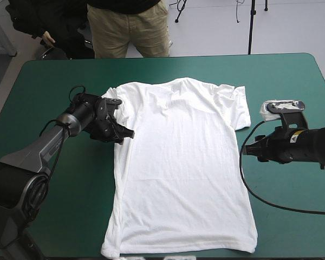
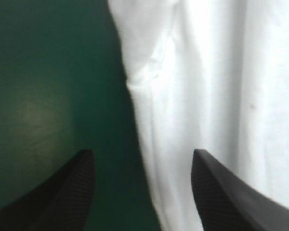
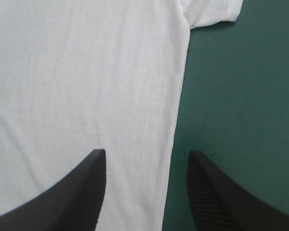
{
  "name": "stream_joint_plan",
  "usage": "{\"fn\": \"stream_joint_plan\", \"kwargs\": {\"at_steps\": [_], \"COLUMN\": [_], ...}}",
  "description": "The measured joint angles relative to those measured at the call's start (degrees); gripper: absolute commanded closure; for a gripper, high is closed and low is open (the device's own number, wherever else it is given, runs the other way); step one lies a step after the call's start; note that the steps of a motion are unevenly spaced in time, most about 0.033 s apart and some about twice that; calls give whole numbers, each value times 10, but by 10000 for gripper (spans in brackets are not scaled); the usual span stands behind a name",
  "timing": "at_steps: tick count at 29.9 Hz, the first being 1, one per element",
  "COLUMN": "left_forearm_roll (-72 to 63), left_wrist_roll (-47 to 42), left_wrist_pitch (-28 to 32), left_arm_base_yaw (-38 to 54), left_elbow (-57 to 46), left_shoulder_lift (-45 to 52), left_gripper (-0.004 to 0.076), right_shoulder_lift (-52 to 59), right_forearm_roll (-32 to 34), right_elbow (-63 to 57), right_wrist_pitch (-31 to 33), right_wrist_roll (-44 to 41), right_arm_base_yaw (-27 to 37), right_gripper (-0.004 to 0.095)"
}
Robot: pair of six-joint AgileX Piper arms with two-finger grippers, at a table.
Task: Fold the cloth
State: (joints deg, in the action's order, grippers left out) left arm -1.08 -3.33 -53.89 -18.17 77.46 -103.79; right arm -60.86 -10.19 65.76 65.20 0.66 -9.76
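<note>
A white short-sleeved T-shirt [image 1: 179, 162] is lying spread flat in the middle of the frame on the table's teal-green cover [image 1: 54, 76]. Its collar is pointing to the top of the high view and its hem is reaching almost to the bottom. One sleeve [image 1: 239, 108] is sticking out at the upper right, while the other, at the upper left, is lying rumpled against the body.

The left gripper [image 1: 127, 132] is coming in from the left of the frame, its tip sitting at the T-shirt's left edge below the rumpled sleeve. In its wrist view its two broad black fingers [image 2: 77, 187] are standing apart, one over the bare cover and one over the white cloth, with the shirt's edge running between them.

The right gripper [image 1: 245, 150] is sitting at the right of the frame, at the T-shirt's right edge below the spread sleeve. Its fingers [image 3: 86, 187] are likewise standing apart and straddling that edge, holding nothing. It is not touching the cloth; whether the left gripper is touching it cannot be told.
</note>
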Motion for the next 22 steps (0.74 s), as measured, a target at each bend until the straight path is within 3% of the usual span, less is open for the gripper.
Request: {"fn": "stream_joint_plan", "kwargs": {"at_steps": [7,9,12,13,22], "left_forearm_roll": [-1,-2,-3,-3,-10], "left_wrist_roll": [-8,-10,-11,-11,-12], "left_wrist_pitch": [-2,-8,-13,-13,-20], "left_arm_base_yaw": [-24,-25,-27,-28,-28], "left_elbow": [8,13,17,17,24], "left_shoulder_lift": [-35,-41,-45,-46,-49], "left_gripper": [429,517,713,737,741], "right_shoulder_lift": [0,0,0,0,-51], "right_forearm_roll": [1,1,1,1,1], "right_elbow": [0,0,0,0,24], "right_wrist_pitch": [0,0,0,0,11], "right_wrist_roll": [0,0,0,0,33], "right_arm_base_yaw": [0,0,0,0,0], "right_gripper": [426,426,426,426,361]}}
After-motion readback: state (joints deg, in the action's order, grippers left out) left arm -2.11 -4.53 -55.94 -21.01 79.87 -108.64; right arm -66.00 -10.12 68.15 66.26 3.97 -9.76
